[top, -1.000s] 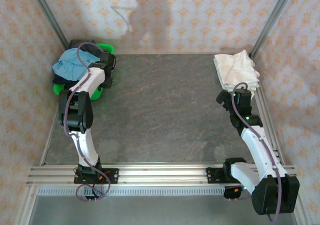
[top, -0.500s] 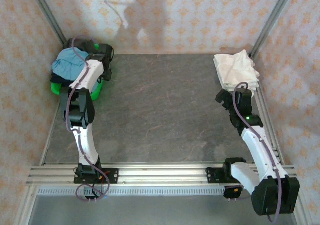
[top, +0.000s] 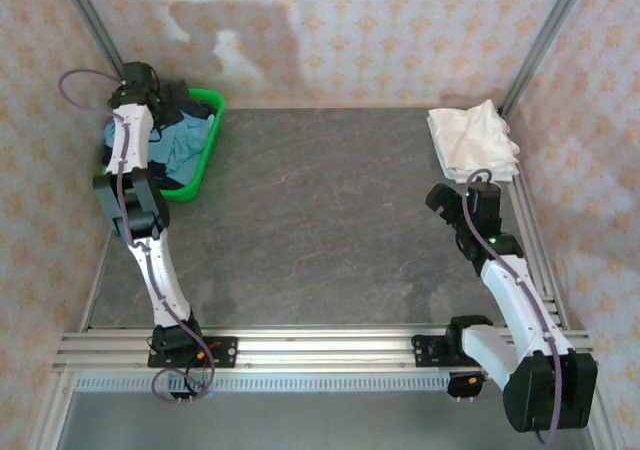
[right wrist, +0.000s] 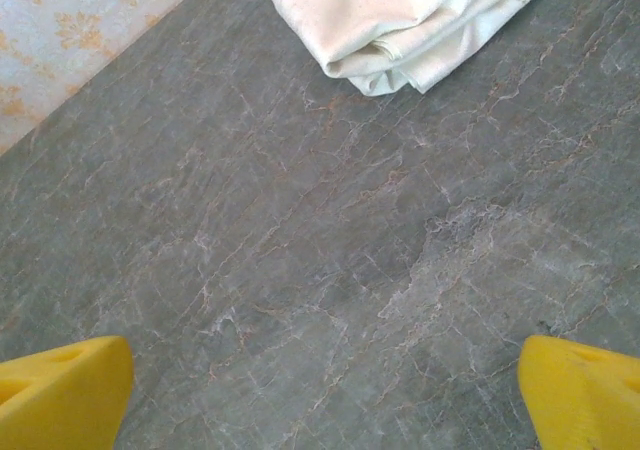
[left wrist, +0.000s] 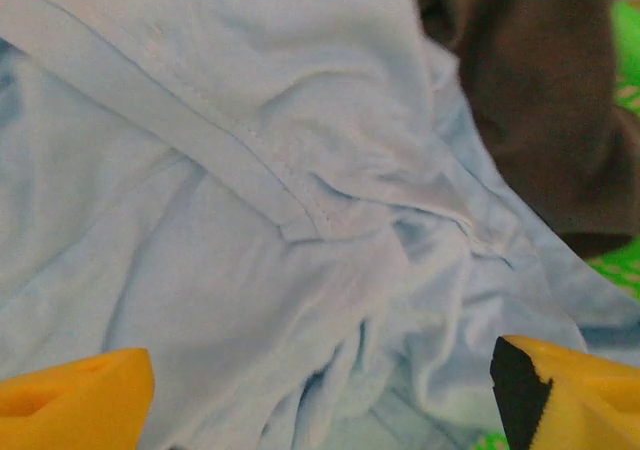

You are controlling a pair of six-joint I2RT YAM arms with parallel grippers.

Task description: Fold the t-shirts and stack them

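Observation:
A sky-blue t-shirt (top: 185,142) lies crumpled in the green basket (top: 205,162) at the far left corner. In the left wrist view its hem and folds (left wrist: 250,220) fill the space under my left gripper (left wrist: 320,375). The jaws stand wide apart just above the cloth and hold nothing. Cream-white t-shirts (top: 472,138) lie folded in a pile at the far right, and their near edge (right wrist: 400,30) shows in the right wrist view. My right gripper (right wrist: 325,380) hovers open over bare table just short of that pile.
A dark brown garment (left wrist: 540,100) lies beside the blue shirt in the basket, with green basket plastic (left wrist: 625,260) showing past it. Patterned walls and metal posts (top: 540,40) close in the grey stone-look table (top: 330,220). A metal rail (top: 320,350) runs along the near edge.
My left arm has swung from the basket's right side to its far left corner and its gripper has opened. The blue shirt has dropped lower into the basket. The right arm barely moved.

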